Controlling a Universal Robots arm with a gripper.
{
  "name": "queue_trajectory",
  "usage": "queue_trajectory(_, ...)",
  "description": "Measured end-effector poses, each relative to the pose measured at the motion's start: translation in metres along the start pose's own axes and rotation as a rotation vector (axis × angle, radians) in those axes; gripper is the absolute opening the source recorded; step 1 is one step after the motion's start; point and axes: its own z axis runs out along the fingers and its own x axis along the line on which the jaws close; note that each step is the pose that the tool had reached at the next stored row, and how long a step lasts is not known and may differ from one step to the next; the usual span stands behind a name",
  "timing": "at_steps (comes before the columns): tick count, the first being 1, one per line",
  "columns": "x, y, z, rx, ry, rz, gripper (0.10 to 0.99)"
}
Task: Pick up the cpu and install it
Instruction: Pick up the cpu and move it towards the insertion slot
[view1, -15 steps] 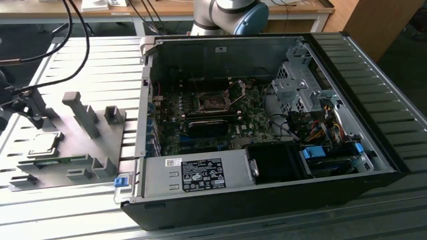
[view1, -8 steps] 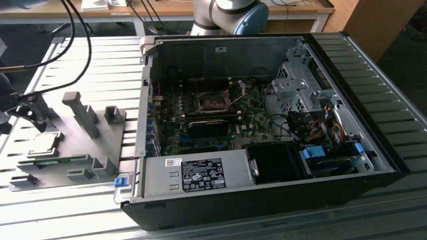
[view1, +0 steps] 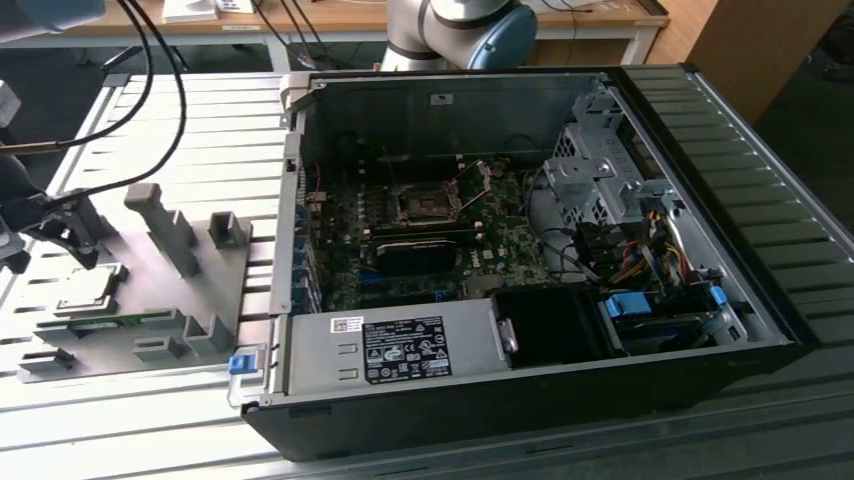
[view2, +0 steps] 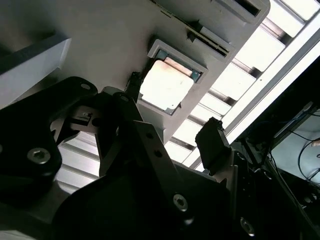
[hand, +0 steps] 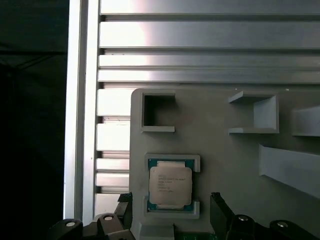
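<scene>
Slatted aluminium table (view1: 134, 420). Exterior view: fixture plate (view1: 150, 292) at 9 o'clock of open computer case (view1: 747, 200). First wrist view: cpu (hand: 170, 185) seated in plate pocket, gripper (hand: 171, 202) spread wide, fingers (hand: 218, 206) flanking it, gaps both sides.

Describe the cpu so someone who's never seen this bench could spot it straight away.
To the exterior view's left of the open computer case lies a grey fixture plate. The cpu sits in a framed pocket on it. It alone has a silvery top with a green rim; its neighbours are plain grey blocks and a long green circuit-board strip.
</scene>
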Motion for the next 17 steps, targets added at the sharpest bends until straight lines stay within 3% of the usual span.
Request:
queue_trajectory(4,0.0004,-0.0002,0.0049,-0.001,-0.0052,0.000,0.718)
queue_trajectory(17,0.0008,-0.0013,0.0252,-0.002,-0.0081,-0.002,0.718)
